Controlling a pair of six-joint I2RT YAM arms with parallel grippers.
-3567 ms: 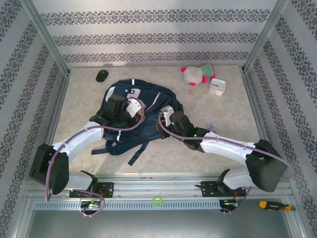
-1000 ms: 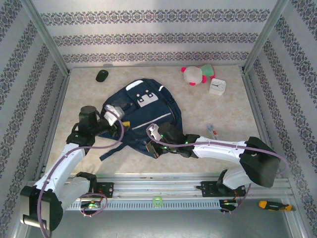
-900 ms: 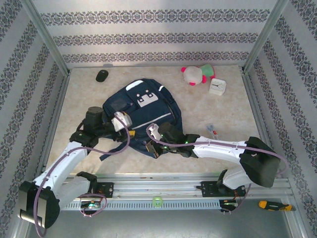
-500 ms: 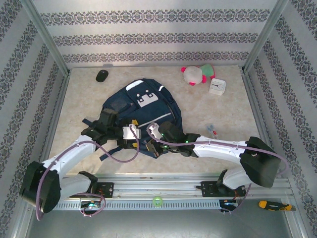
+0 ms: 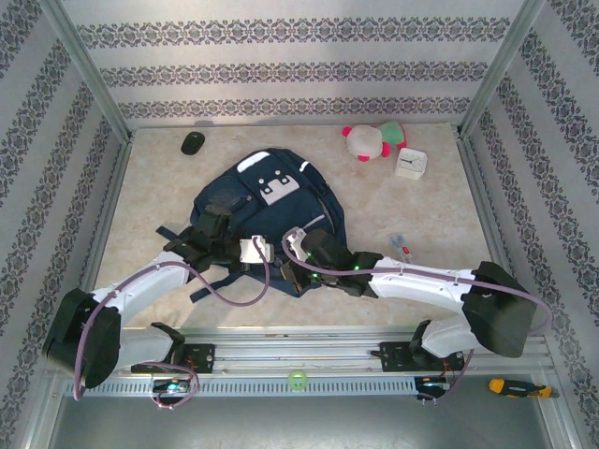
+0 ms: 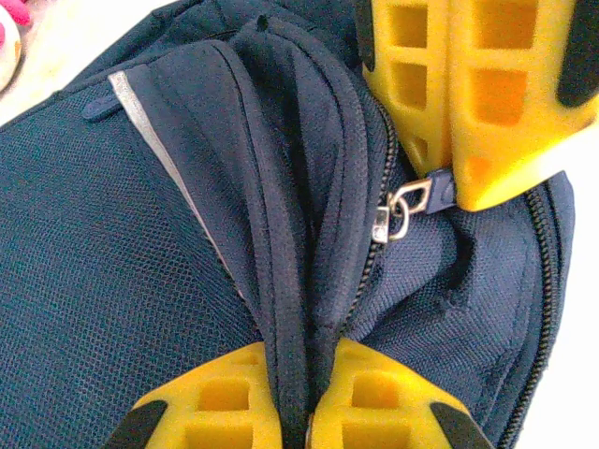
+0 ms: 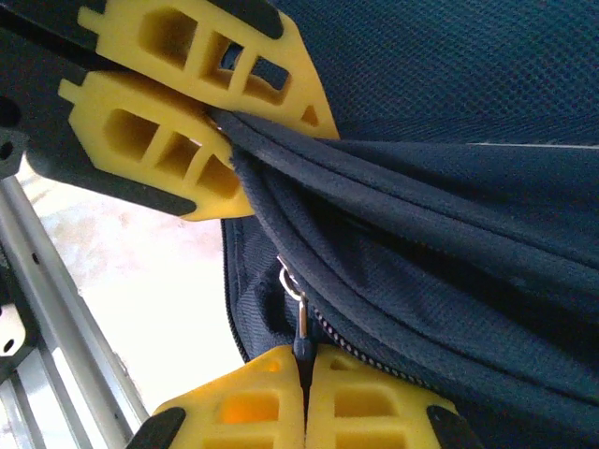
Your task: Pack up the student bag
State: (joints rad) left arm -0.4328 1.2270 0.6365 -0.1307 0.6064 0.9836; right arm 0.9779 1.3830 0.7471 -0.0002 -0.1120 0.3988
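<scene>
The student bag (image 5: 271,210), a dark navy backpack with white patches, lies flat mid-table. At its near edge my left gripper (image 5: 270,254) and right gripper (image 5: 288,262) meet. In the left wrist view my left gripper (image 6: 304,402) is shut on a fold of the bag's fabric (image 6: 290,281) beside the zip. The right gripper's yellow fingers (image 6: 468,94) sit just beyond, pinching the zip pull (image 6: 402,208). In the right wrist view my right gripper (image 7: 304,393) is shut on the pull's tab (image 7: 299,323), with the left fingers (image 7: 187,103) clamping the fabric above it.
A black mouse (image 5: 193,142) lies at the far left. A pink and white plush toy (image 5: 372,140) and a small white clock (image 5: 410,164) sit at the far right. Pens (image 5: 401,246) lie right of the bag. Patterned walls enclose the table.
My left arm swung from the bag's left side to its near edge and shut on the fabric beside the right gripper. The right gripper stayed shut on the zip pull.
</scene>
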